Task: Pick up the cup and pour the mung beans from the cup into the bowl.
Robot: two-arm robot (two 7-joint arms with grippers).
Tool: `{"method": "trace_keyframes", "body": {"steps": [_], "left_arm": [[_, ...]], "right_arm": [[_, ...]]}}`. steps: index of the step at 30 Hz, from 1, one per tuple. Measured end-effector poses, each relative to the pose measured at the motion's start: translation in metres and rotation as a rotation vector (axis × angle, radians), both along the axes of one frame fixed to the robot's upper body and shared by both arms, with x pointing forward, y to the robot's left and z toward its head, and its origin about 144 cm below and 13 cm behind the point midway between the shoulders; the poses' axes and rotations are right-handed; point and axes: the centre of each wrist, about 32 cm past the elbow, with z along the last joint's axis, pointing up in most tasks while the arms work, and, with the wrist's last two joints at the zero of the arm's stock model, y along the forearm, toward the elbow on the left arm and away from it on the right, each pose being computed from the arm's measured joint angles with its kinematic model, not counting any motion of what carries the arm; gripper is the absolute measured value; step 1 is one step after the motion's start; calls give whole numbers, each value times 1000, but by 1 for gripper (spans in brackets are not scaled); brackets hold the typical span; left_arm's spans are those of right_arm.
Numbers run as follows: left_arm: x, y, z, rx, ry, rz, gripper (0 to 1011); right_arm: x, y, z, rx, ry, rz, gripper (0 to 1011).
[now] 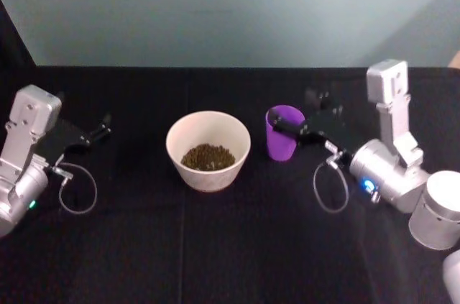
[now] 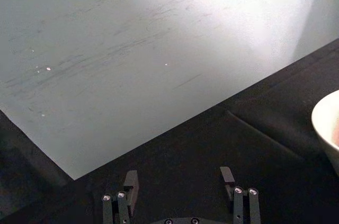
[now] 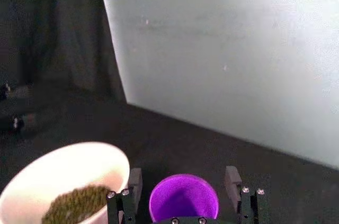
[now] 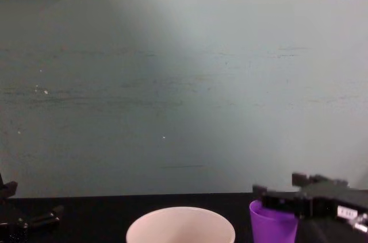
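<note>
The tiny brownish-green mung beans (image 1: 208, 156) already lie heaped in the wide off-white round bowl (image 1: 208, 177), and the small purple plastic tumbler-style cup (image 1: 283, 134) stands upright on the black table (image 1: 215, 246) looking empty inside in the right wrist view — so the pour looks done and the cup seems set back down for release.

The right gripper (image 3: 183, 184) is at the cup's rim, its two black fingers (image 3: 133, 181) on either side of the tumbler with visible gaps to the purple wall — spread apart, straddling, not clamped as far as I can judge. The bowl sits just off this gripper's side, near the cup but not touching it.

The right arm reaches in low from the robot's right, forearm roughly level, wrist pointing across toward the cup; in the chest view the fingers cross the cup top horizontally.

The left gripper (image 2: 180, 181) is parked well away on the far side of the bowl, fingers spread wide, holding nothing, pointing toward the back wall (image 2: 159, 49).
</note>
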Motion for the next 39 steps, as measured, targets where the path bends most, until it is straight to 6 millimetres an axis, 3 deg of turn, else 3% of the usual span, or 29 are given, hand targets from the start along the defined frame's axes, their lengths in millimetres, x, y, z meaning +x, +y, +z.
{"method": "trace_keyframes", "body": {"steps": [6, 15, 20, 26, 32, 39], "left_arm": [[0, 0, 0, 0, 0, 0, 1000], [0, 0, 0, 0, 0, 0, 1000], [0, 0, 0, 0, 0, 0, 1000], [0, 0, 0, 0, 0, 0, 1000], [0, 0, 0, 0, 0, 0, 1000], [0, 0, 0, 0, 0, 0, 1000]], "right_arm": [[-6, -4, 19, 15, -79, -43, 1002], [-5, -34, 35, 20, -112, -154, 1002], [-3, -47, 29, -8, -80, -188, 1002], [-4, -53, 8, -48, -19, -217, 1002], [-6, -47, -10, -91, 11, -235, 1003], [-10, -39, -13, -118, -9, -263, 1002]]}}
